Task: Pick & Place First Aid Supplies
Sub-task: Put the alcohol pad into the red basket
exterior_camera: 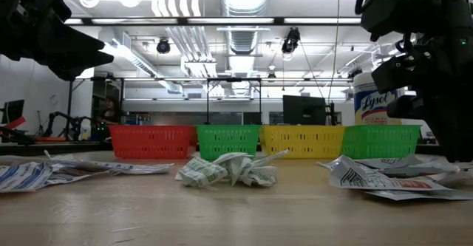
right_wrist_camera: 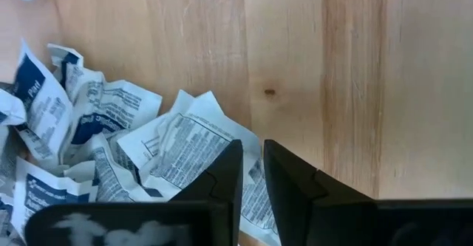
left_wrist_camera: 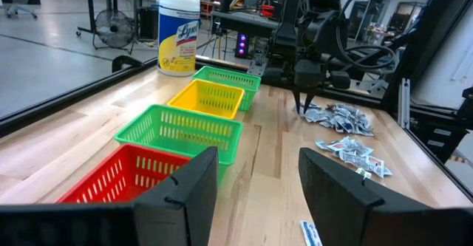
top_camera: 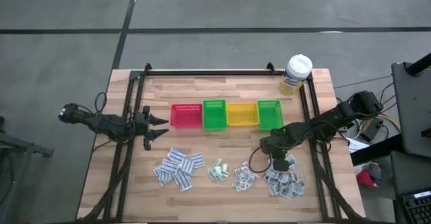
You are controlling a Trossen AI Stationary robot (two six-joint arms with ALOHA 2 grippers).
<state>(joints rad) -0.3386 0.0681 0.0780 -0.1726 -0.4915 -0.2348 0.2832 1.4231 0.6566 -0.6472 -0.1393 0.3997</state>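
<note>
Packets (top_camera: 180, 167) of white paper lie in four loose heaps along the near half of a wooden surface (top_camera: 222, 197), seen from overhead. Behind them stand four small bins in a row: a red bin (top_camera: 186, 116), a green bin (top_camera: 214, 114), a yellow bin (top_camera: 242, 114) and a second green bin (top_camera: 269, 114). A bottle (top_camera: 295, 74) with a white cap stands at the far right corner. The left gripper (top_camera: 161, 127) hangs at the left, beside the red bin, well apart from the heaps. The right gripper (top_camera: 279, 163) reaches down over the rightmost heap (top_camera: 285, 181). From table height, crumpled packets (exterior_camera: 225, 168) sit in front of the bin row, with flatter ones to either side. From the left wrist, that gripper's jaws stand partly open and empty above the red bin (left_wrist_camera: 126, 173), and the far arm's tip meets the far heap (left_wrist_camera: 336, 117). From the right wrist, the right gripper (right_wrist_camera: 251, 173) has its jaws nearly together, with only a narrow gap, their tips right over a printed packet (right_wrist_camera: 181, 146) at the heap's edge; whether they pinch it cannot be told.
</note>
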